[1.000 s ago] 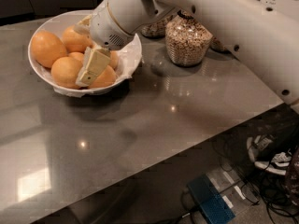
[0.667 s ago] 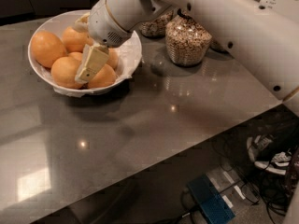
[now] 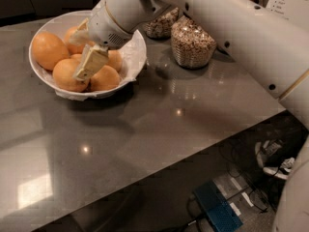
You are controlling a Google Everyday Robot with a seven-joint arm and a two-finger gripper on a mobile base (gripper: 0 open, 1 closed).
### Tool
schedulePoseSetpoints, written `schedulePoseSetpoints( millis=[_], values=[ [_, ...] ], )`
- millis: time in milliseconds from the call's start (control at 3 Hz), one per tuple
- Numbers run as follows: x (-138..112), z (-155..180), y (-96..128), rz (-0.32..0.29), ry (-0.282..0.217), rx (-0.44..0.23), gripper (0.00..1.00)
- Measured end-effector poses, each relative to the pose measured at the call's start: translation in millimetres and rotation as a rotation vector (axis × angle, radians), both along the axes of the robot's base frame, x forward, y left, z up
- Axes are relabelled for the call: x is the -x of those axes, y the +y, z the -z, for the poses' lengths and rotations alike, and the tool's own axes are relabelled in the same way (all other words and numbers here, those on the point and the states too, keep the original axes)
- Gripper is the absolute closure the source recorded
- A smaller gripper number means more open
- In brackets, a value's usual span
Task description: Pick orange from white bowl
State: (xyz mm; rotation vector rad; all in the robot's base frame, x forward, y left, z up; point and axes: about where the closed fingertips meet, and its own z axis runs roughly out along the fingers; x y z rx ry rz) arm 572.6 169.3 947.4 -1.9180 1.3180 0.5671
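Barely moves against a second ago: nudges only a shade toward the far-left corner of the bench [image 3: 145,134], leaving the fruit lying as before. Holds the tool [image 3: 90,62] at the top of the fruit in the white bowl [image 3: 33,64], slanted across the pile, touching or all but touching the front orange [image 3: 67,75] and the orange beside it [image 3: 104,78]. Has the jaws part open, cannot tell whether any narrower than before; seems to lift nothing clear of the pile yet.

Finds five or so oranges packed close in the bowl, near the far-left corner, with the largest orange [image 3: 48,50] against the left rim. Judging by looks: firm, round, moderately light, dimpled and faintly waxy. Ought to bear a fair squeeze without bruising, yet likely to roll or squirt out of an off-centre pinch. Best taken from above across the widest part, squarely through the middle. Hard to find room on either side among such tight neighbours, so better to pick a fruit standing proud of the rest. Worth minding the crinkled plastic film [image 3: 134,52] lining the bowl: thin, loose, apt to snag and drag along.

Reaches in from the right edge as a thick white arm [image 3: 217,23], passing above the glass jars of cereal [image 3: 190,45] by the far edge, then bends down at the wrist [image 3: 120,13] toward the bowl.
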Motion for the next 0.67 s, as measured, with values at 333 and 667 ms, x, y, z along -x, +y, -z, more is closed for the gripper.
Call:
schedulePoseSetpoints(
  millis=[333, 667],
  values=[
    [-1.2, 8.3, 2.2, -0.015, 0.020, 0.006, 0.35],
    [3.2, 15.0, 9.1, -0.046, 0.042, 0.012, 0.31]
  ],
)
